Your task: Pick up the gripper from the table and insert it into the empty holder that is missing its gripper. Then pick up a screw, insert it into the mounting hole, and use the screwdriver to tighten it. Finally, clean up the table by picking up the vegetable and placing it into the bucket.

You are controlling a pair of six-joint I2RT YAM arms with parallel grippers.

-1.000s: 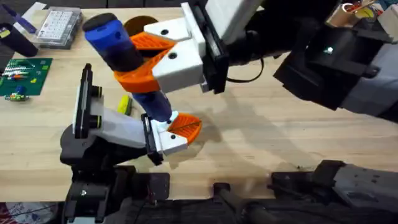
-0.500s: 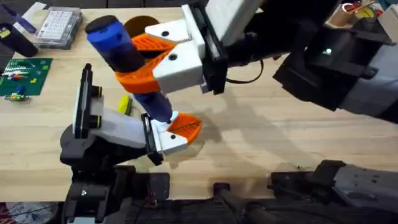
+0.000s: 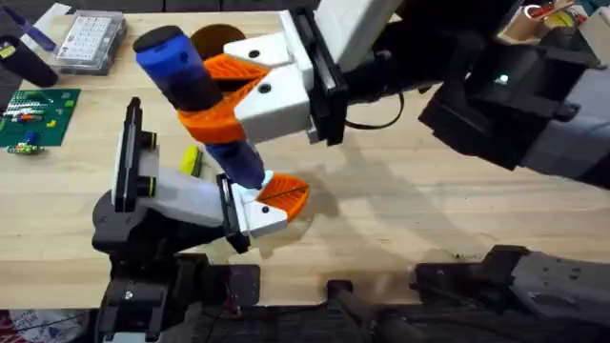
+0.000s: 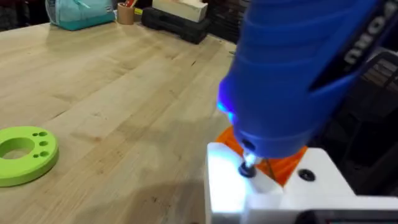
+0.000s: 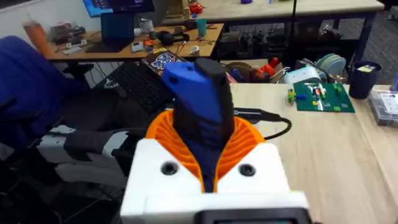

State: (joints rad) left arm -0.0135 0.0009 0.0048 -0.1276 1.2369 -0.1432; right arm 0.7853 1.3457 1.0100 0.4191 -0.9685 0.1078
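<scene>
Overhead, the right arm's white claw with orange ribbed pads (image 3: 233,90) is clamped around the thick blue cylindrical screwdriver with a black cap (image 3: 186,81), its tip down on the white end block of the left claw (image 3: 181,195), where the small orange leaf-shaped fingertip (image 3: 283,193) sits. Rigid and smooth, the tool probably handles best held mid-handle. Behind it, far side, the tan-brown bucket (image 3: 214,38) peeks out. The left claw is shut.

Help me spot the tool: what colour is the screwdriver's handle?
Blue, with a black cap; the screwdriver shows best in the overhead view.
</scene>
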